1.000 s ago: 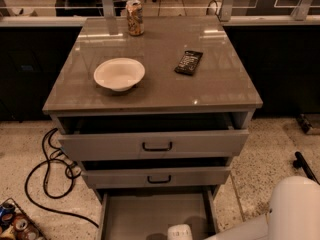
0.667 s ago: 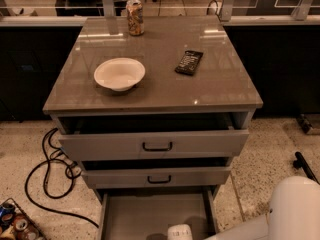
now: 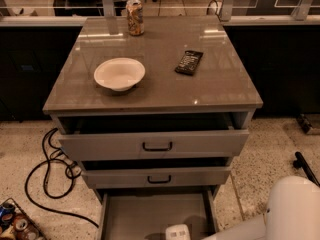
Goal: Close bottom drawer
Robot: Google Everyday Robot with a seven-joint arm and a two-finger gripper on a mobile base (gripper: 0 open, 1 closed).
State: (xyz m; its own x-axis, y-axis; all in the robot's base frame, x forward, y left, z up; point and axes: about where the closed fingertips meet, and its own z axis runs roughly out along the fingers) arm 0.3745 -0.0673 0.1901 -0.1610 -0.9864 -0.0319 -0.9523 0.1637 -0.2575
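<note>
The pincer [image 3: 177,232], whose grip I cannot tell, is hanging over the open bottom drawer [image 3: 150,211], which is needing a square inward push.

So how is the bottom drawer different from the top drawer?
The bottom drawer is pulled far out; the top drawer is open only a little. The bottom drawer's grey floor shows; the top drawer's inside is dark. Both are grey. The tool hangs over the bottom drawer.

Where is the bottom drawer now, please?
In the camera view the bottom drawer stands pulled out at lower centre, under the middle drawer; the gripper is over it at the bottom edge.
</note>
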